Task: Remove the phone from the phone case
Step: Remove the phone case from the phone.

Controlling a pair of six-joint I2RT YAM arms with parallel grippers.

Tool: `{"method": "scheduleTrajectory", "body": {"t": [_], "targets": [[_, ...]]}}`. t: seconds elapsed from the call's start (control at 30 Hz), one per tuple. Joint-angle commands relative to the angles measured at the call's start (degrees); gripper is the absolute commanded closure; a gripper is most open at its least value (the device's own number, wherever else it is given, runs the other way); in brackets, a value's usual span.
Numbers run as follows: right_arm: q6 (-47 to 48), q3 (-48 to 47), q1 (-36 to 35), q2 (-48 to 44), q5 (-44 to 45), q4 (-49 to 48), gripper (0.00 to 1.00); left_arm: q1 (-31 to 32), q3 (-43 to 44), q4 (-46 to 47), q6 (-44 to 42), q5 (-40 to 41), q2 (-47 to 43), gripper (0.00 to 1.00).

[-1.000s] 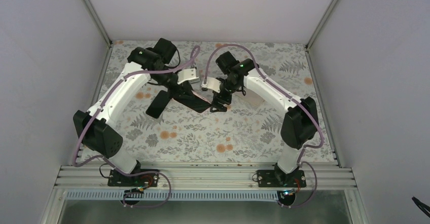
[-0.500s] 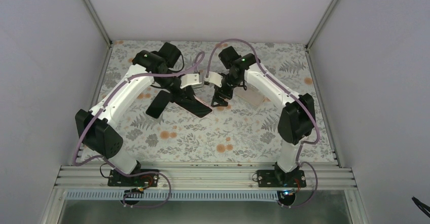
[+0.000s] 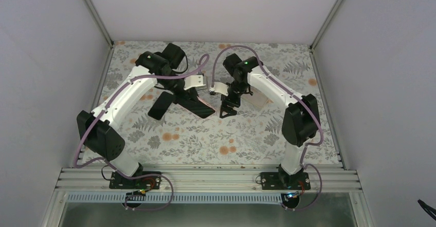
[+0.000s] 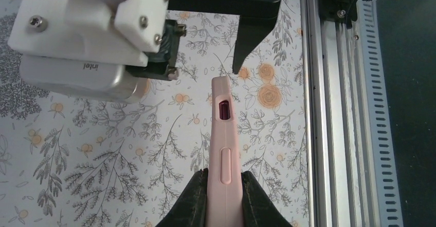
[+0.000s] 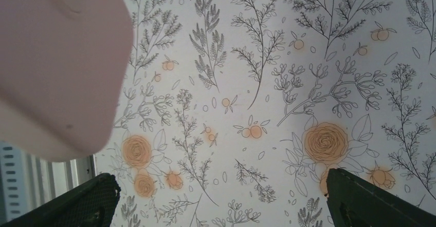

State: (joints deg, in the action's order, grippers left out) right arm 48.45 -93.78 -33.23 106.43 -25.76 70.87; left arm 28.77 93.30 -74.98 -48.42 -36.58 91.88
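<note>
While the left gripper (image 4: 223,185) is clamped on one pink phone case (image 4: 225,129), its two dark fingers (image 4: 191,204) press the case's flat faces near one end. The case is held edge-on to the left wrist camera. Its edge is smooth, matte and rounded, with one oval port cutout and one long raised button.

In the top view the held item reads as one dark flat slab, the phone (image 3: 199,106). It sits over the far-middle area of the bench (image 3: 205,139), and phone and case cannot be told apart there.

The right gripper (image 5: 221,201) has its jaws wide apart with nothing between them. Both black fingertips show at the bottom corners of the right wrist view, with only cloth under the gap. One rounded pink corner of the case fills that view's top left, blurred.

From the left wrist, one pointed black right finger (image 4: 248,34) sits just off the case's free end, not touching it.

- **Bench cover:** one cloth, white with grey leaf sprigs and orange roses.
- **Near edge:** one ribbed aluminium rail (image 4: 329,109).
- **Below the left arm:** one dark oblong (image 3: 161,106) with rounded ends; I cannot tell what it is.
- **Beside the right arm:** one pale rectangle (image 3: 257,99), lying flat on the cloth.
</note>
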Motion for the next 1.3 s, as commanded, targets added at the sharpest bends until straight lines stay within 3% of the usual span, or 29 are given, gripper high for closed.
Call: {"method": "scheduleTrajectory", "body": {"t": [0.0, 0.37, 0.93, 1.27], "targets": [[1.4, 0.4, -0.1, -3.0, -3.2, 1.7, 0.01, 0.2, 0.9, 1.6, 0.7, -2.6, 0.7, 0.98], [-0.6, -0.9, -0.5, -1.0, -5.2, -1.3, 0.03, 1.1, 3.9, 0.5, 1.1, -3.9, 1.8, 0.98], [1.1, -1.4, 1.7, 0.7, -1.4, -3.3, 0.07, 3.4, 4.7, -2.6, 0.5, -5.4, 1.0, 0.98], [2.4, -6.0, 3.6, 4.2, 0.7, -2.5, 0.08, 9.1, -0.8, -2.8, 2.4, -1.6, -1.6, 0.98]]}}
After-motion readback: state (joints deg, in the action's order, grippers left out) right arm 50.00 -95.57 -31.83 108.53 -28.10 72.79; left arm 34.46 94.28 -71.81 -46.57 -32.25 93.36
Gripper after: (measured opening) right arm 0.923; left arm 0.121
